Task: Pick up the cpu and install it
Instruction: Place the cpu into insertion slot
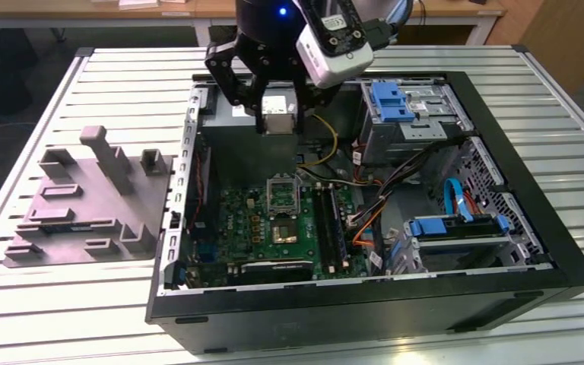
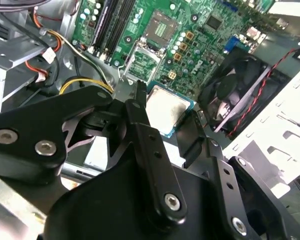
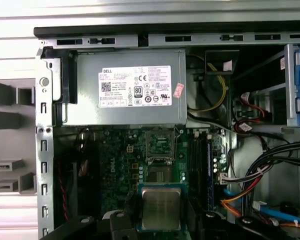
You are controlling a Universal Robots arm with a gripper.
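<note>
Slatted metal table, open computer case on it. Exterior view: gripper hangs over the case's far end, jaws clenched on the cpu. Second wrist view: chip's pinched above the motherboard. First wrist view: it's near the socket, not seated.

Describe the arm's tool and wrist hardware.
Tool is matte black: flat linkage bars pinned with silver screws. A white camera housing sits at the wrist; a blue light glows on the dark arm above.
</note>
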